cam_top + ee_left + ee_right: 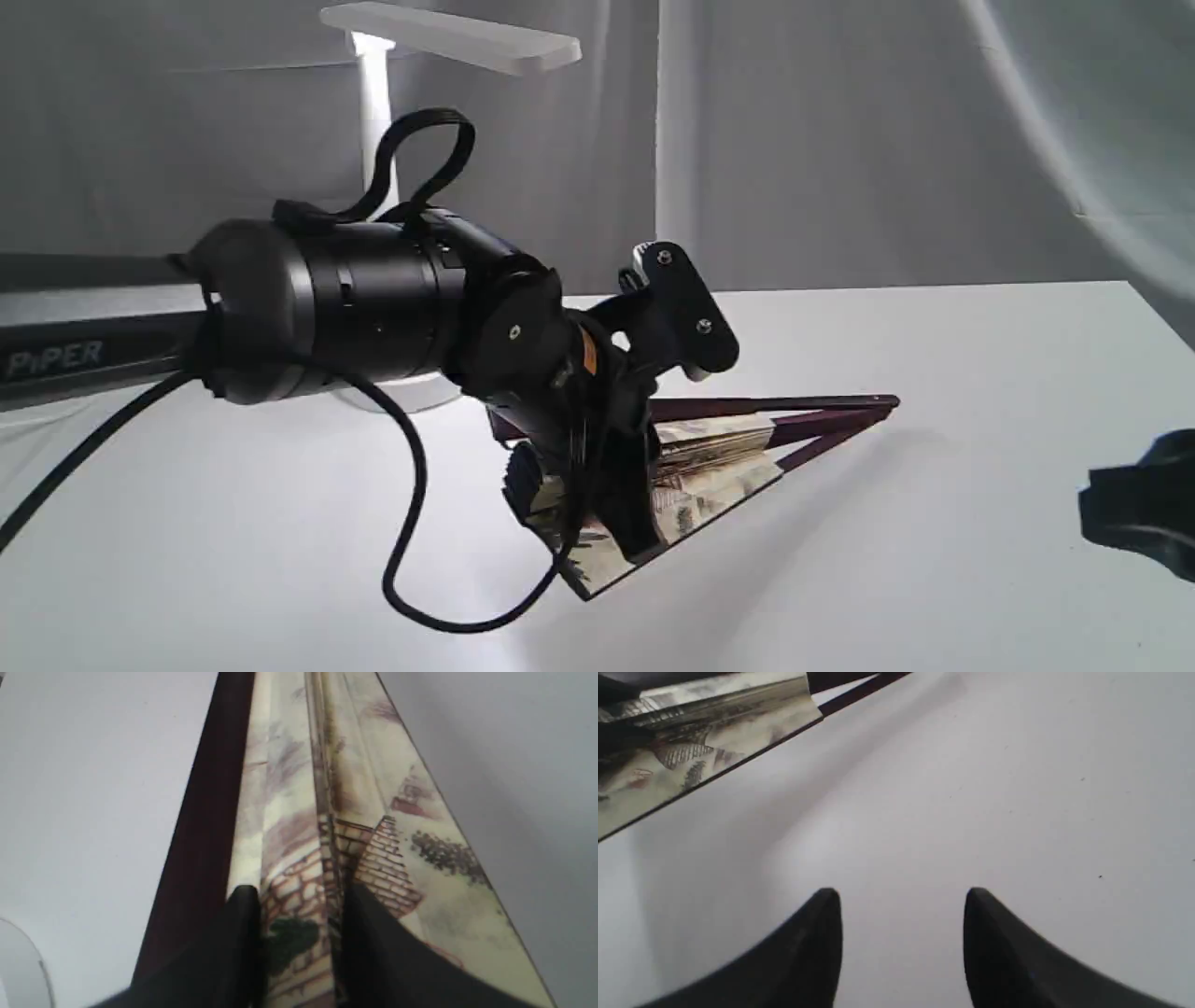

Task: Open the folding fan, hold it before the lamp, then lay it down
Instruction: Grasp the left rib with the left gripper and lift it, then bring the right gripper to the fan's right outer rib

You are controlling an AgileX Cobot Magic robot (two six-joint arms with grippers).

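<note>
The folding fan point(709, 457) is partly spread, with cream pleats painted with brick houses, dark maroon ribs and its pivot pointing right. It tilts low over the white table. My left gripper point(607, 504) is shut on a bundle of its pleats; in the left wrist view its black fingers point(243, 905) pinch the painted paper point(420, 858) beside a maroon guard. The white lamp point(375, 121) stands behind the left arm, its flat head up high. My right gripper point(901, 896) is open over bare table, apart from the fan point(714, 742).
The left arm's bulky black wrist and looping cable point(411, 523) fill the left foreground. A grey curtain hangs behind the white table point(980, 373). A white curved edge point(18, 961), likely the lamp's base, shows in the left wrist view. The right gripper point(1144, 513) sits at the far right edge.
</note>
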